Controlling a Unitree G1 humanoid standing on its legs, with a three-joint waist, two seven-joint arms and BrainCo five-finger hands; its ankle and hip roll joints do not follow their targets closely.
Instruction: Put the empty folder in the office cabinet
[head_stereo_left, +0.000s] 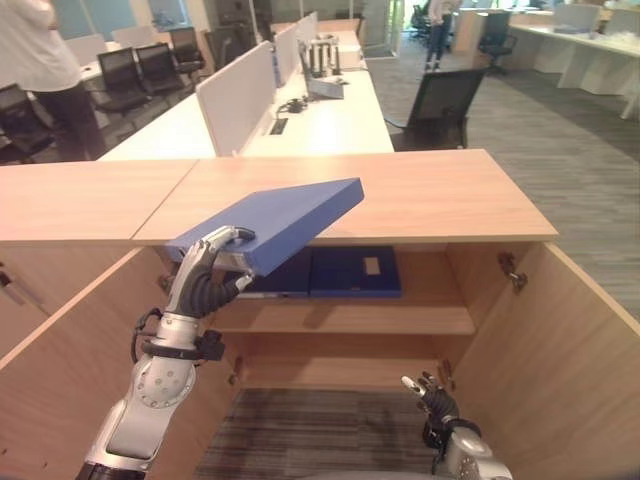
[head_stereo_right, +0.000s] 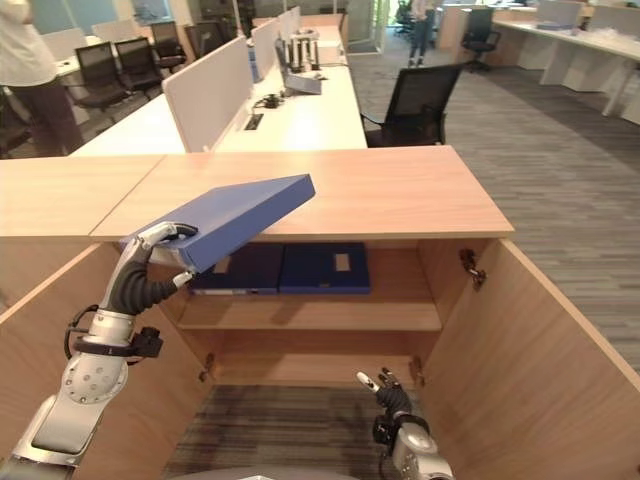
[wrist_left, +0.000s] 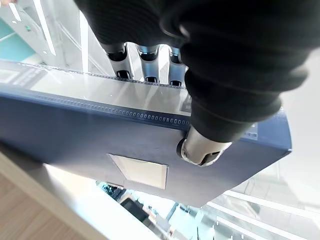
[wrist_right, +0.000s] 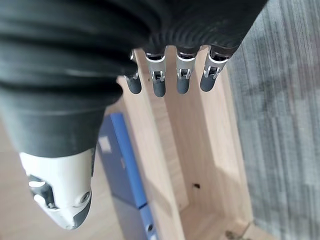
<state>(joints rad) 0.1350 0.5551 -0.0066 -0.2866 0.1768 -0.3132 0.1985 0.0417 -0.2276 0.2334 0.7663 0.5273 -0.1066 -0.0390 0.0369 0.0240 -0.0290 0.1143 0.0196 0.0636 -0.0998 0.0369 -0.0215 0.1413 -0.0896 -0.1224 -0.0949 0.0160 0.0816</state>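
Note:
A blue folder (head_stereo_left: 278, 221) hangs tilted in front of the cabinet's top edge, its far end raised over the wooden top (head_stereo_left: 420, 195). My left hand (head_stereo_left: 205, 275) is shut on its near lower corner, fingers over the upper face and thumb (wrist_left: 200, 150) on the lower face. The cabinet (head_stereo_left: 340, 320) stands open below, and two blue folders (head_stereo_left: 345, 272) lie flat on its upper shelf. My right hand (head_stereo_left: 432, 398) hangs low before the cabinet's bottom compartment, fingers (wrist_right: 170, 80) relaxed and holding nothing.
Both cabinet doors (head_stereo_left: 560, 350) swing out toward me on either side. Behind the cabinet run white desks (head_stereo_left: 320, 115) with partitions and black office chairs (head_stereo_left: 440, 105). A person (head_stereo_left: 45, 70) stands at the far left; another stands far back.

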